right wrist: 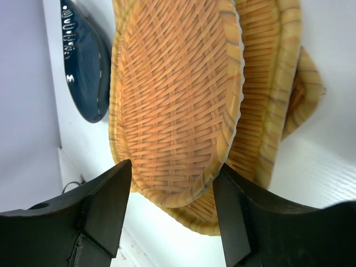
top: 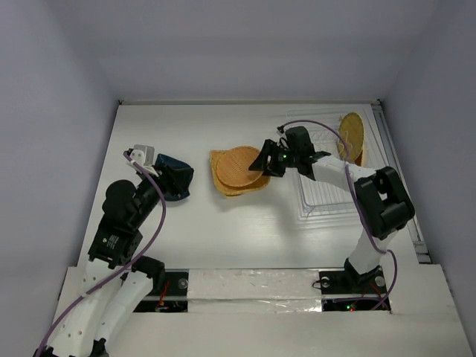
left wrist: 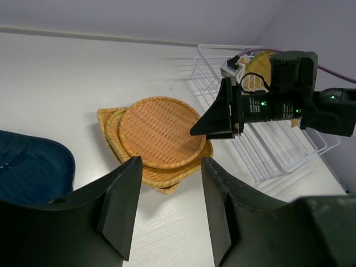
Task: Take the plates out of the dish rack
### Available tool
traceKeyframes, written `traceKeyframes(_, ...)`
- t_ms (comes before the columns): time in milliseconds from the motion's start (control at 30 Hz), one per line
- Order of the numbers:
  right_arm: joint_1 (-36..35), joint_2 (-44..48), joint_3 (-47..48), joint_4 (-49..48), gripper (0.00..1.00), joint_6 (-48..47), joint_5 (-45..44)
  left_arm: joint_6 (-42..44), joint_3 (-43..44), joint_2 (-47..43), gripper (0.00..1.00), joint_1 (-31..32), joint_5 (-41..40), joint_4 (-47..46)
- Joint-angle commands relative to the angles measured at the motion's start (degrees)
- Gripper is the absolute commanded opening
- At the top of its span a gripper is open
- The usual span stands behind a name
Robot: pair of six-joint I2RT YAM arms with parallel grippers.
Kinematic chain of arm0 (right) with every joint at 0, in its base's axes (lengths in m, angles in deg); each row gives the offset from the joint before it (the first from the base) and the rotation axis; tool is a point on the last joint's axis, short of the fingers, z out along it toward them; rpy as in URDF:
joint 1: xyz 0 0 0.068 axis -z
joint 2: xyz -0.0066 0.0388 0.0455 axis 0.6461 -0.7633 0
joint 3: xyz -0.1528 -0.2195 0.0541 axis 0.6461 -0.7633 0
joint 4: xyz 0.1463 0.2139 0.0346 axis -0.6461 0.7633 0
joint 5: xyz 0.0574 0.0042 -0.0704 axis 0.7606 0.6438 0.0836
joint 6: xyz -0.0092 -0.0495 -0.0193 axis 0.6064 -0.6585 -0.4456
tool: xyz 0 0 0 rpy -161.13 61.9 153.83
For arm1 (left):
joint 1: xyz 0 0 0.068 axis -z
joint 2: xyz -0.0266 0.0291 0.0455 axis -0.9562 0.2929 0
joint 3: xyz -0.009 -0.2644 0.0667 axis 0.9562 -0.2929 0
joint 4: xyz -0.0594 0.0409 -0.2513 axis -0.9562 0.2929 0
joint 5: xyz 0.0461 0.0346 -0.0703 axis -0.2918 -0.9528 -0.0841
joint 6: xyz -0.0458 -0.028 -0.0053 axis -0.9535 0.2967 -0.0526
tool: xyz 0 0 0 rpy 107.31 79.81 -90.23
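Though low over the plates (top: 238, 169), right gripper (right wrist: 172, 167) spread wide, empty; left gripper (left wrist: 171, 161) likewise agape.

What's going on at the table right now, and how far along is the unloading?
The right hand, open, hovers at the edge of a stack of orange-tan woven plates lying on the table, a round one on top. More woven plates stand in the pale slotted dish rack. The left hand is open and empty beside the small dark blue plate, which lies on the table left of the stack.
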Motion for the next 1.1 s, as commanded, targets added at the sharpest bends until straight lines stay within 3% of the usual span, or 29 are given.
traceKeyframes(0, -0.24, 4.35, 0.96, 0.6, 0.65, -2.6, -4.12, 0.11, -0.38, -0.42, 0.44, -0.41, 0.66, -3.0)
traceKeyframes(200, -0.76, 9.27, -0.97, 5.87, 0.68, -5.06, -7.29, 0.11, -0.21, -0.42, 0.58, -0.41, 0.66, -2.65)
traceKeyframes(367, -2.52, 9.64, 0.25, 11.04, 0.76, -8.31, -7.64, 0.02, -0.12, -0.16, 0.6, -0.41, 1.19, -3.0)
traceKeyframes(500, -3.05, 9.1, 1.05, 12.55, 0.71, -9.73, -7.11, 0.02, -0.12, -0.42, 0.59, -0.41, 0.92, -2.73)
traceKeyframes(533, -3.05, 9.62, 1.05, 12.81, 0.68, -9.99, -7.11, 0.19, -0.12, -0.42, 0.58, -0.41, 0.75, -2.73)
traceKeyframes(633, -3.05, 14.62, 1.22, 12.2, 0.28, -10.78, -8.95, 0.11, -0.2, -0.33, 0.41, -0.41, 1.01, -2.91)
traceKeyframes(667, -3.05, 16.29, 1.83, 13.77, 0.13, -12.17, -11.05, 0.2, -0.2, -0.25, 0.26, -0.41, 1.1, -3.0)
traceKeyframes(767, -3.05, 23.14, 4.73, 17.02, 0.0, -15.07, -21.15, 0.11, -0.2, -0.16, 0.0, -0.41, 0.92, -2.82)
traceKeyframes(867, -3.05, 28.16, 8.07, 21.14, 0.0, -18.59, -36.16, 0.2, -0.29, -0.24, 0.0, -0.41, 0.66, -2.82)
traceKeyframes(1000, -0.16, 26.6, 13.52, 29.68, 0.0, -19.22, -70.47, 0.2, -0.29, -0.51, 0.0, 0.12, 1.27, -2.91)
traceKeyframes(1067, 2.47, 24.23, 15.36, 30.92, 0.17, -20.96, -75.56, 0.2, -0.21, -0.6, 0.05, 0.64, 1.19, -2.82)
